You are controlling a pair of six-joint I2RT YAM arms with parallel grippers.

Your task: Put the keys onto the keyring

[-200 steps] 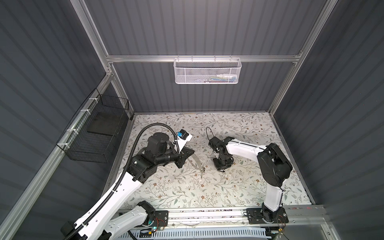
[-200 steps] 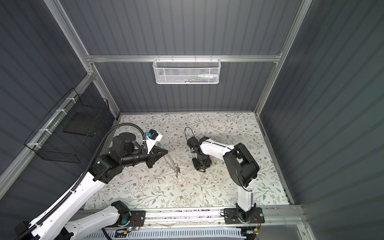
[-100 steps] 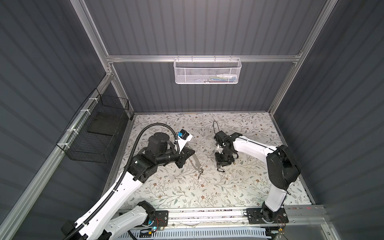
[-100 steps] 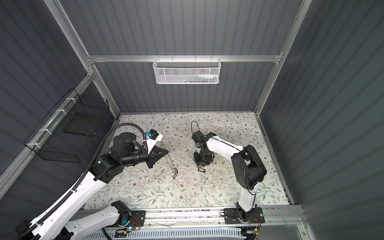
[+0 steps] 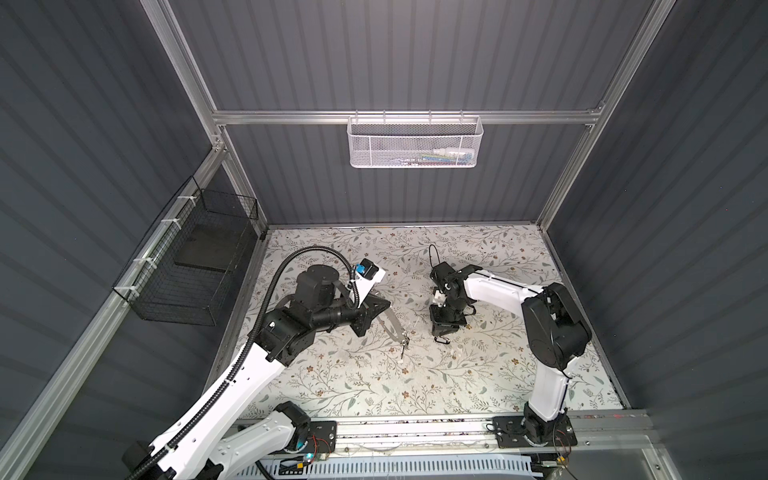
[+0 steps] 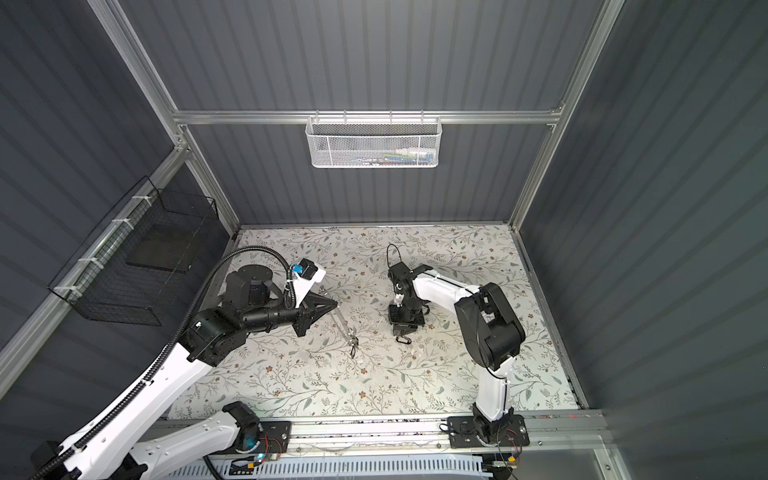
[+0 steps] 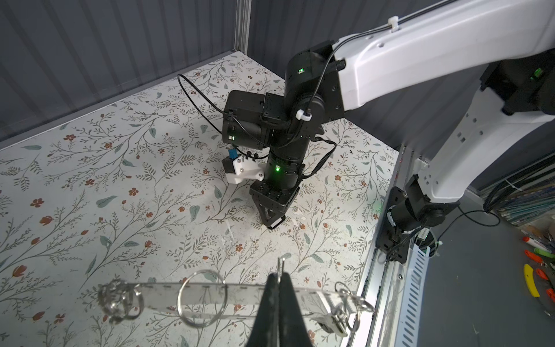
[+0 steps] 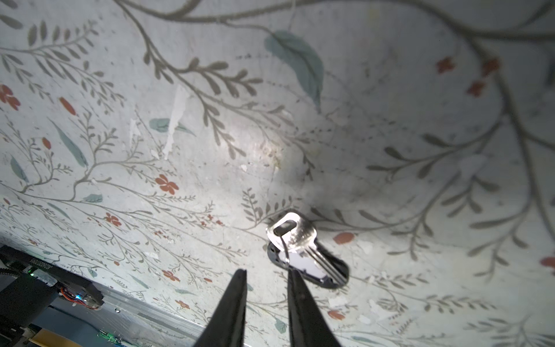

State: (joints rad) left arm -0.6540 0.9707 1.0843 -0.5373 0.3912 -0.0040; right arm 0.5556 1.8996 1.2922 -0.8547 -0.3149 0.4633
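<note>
Well, the left gripper (image 7: 278,282) is pinched tight on the edge of the keyring (image 7: 240,296), gripping the grey plate edge-on so that it stretches out to both sides of the fingers. Along the plate hang a big ring (image 7: 179,300) just to one side of the fingers, a bunch of small rings (image 7: 120,300) at the far end, and more rings (image 7: 351,300) at the opposite end, with a small piece dangling that I can't make out. Well apart from it, across the table (image 7: 120,195), the right gripper (image 8: 266,275) points down at the flowered top with its fingers parted and nothing between them. Just beyond one fingertip (image 8: 293,281) lies a silver key (image 8: 297,234), resting on a black tag (image 8: 303,264) with a white label. A thin wire loop (image 8: 283,245) runs from the key's hole towards that fingertip; whether they touch I can't tell. In a top view the key (image 5: 443,340) and tag show as one small dark speck right at that gripper's tip.
</note>
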